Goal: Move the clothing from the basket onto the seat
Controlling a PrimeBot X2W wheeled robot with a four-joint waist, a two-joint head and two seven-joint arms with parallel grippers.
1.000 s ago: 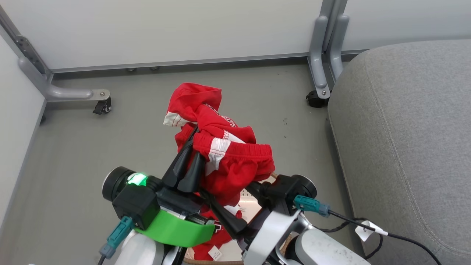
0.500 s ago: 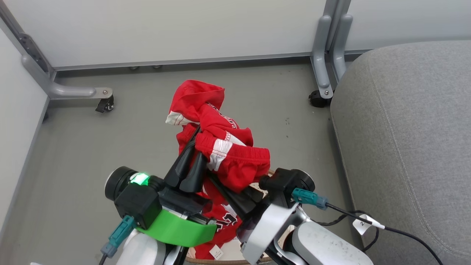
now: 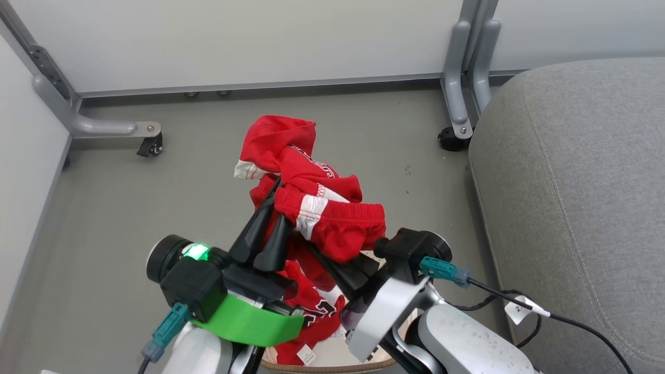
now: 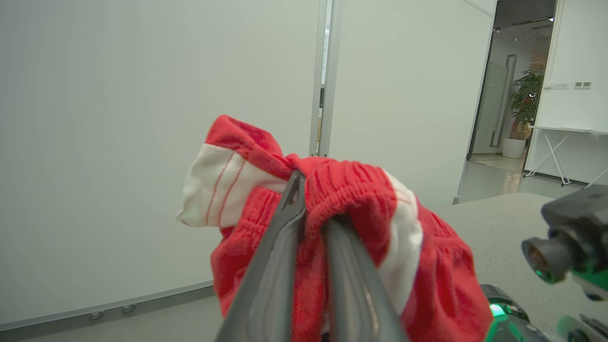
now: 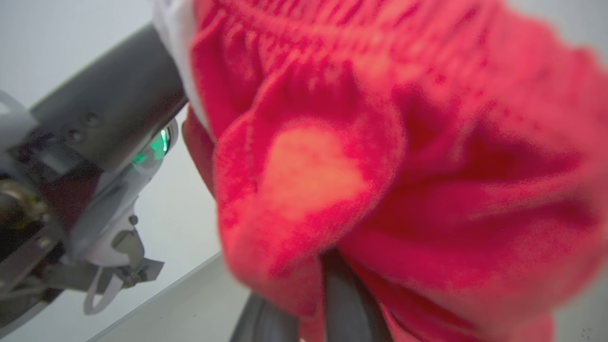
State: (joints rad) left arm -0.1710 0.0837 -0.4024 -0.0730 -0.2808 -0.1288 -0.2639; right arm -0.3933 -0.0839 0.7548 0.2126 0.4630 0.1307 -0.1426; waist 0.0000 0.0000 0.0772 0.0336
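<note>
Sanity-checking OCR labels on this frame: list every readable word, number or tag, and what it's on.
"23", probably: white digits on a low fold of the clothing, partly hidden.
White lettering higher on the clothing: crumpled, unreadable.
"2": on the white cable tag; anything more is cut off.
Small white garment tag: print too small to read.
Both wrist views: no text.

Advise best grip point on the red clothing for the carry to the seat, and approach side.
Grip the clothing by its gathered elastic waistband, coming from below on the robot's side, fingers up. That looks the thickest bunched ridge and sits on top, so the rest hangs under it. The left gripper is shut there; the right gripper is shut on a lower fold.
</note>
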